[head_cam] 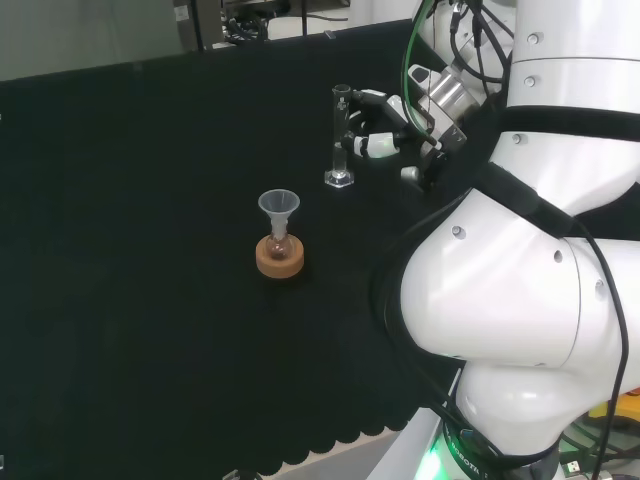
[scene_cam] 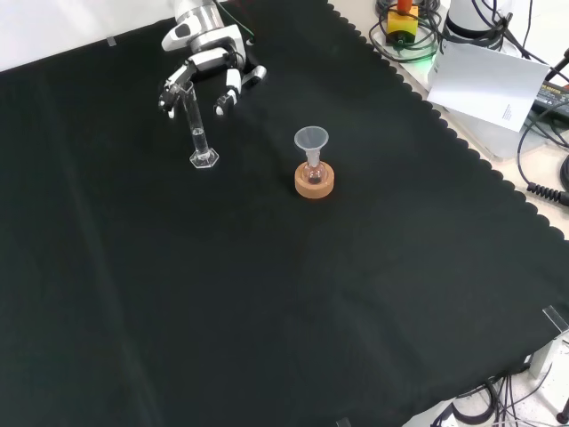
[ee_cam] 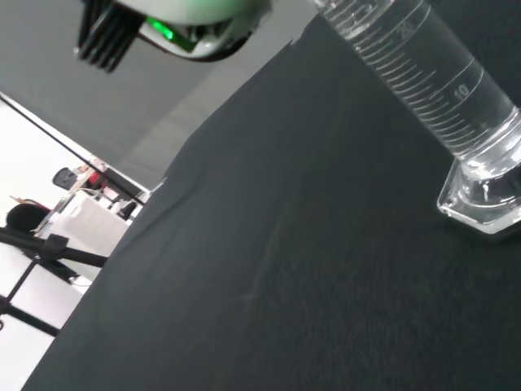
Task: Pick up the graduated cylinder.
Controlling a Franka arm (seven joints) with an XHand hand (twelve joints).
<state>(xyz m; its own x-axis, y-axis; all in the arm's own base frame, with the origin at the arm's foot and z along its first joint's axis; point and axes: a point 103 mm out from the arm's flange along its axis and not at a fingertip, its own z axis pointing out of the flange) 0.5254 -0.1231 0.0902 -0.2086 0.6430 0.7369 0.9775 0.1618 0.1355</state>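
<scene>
Clear, light, slippery, fragile graduated cylinder (scene_cam: pixel 198 133), best gripped mid-tube; hand (scene_cam: pixel 206 71) at 12 o'clock, fingers spread, grasping nothing.

We are seeing a clear funnel (head_cam: pixel 279 207) sitting upright in a small flask (scene_cam: pixel 314 175) on a cork ring (head_cam: pixel 280 257), standing on the black cloth (scene_cam: pixel 267 302). White paper (scene_cam: pixel 487 84) is lying beyond the cloth's scalloped edge.

Your graduated cylinder (head_cam: pixel 340 140): clear, narrow, with printed graduation lines and a hexagonal foot. It stands upright on the black counter (head_cam: pixel 130 250), upper centre of the head view and upper left of the front view (scene_cam: pixel 197 132).
</scene>
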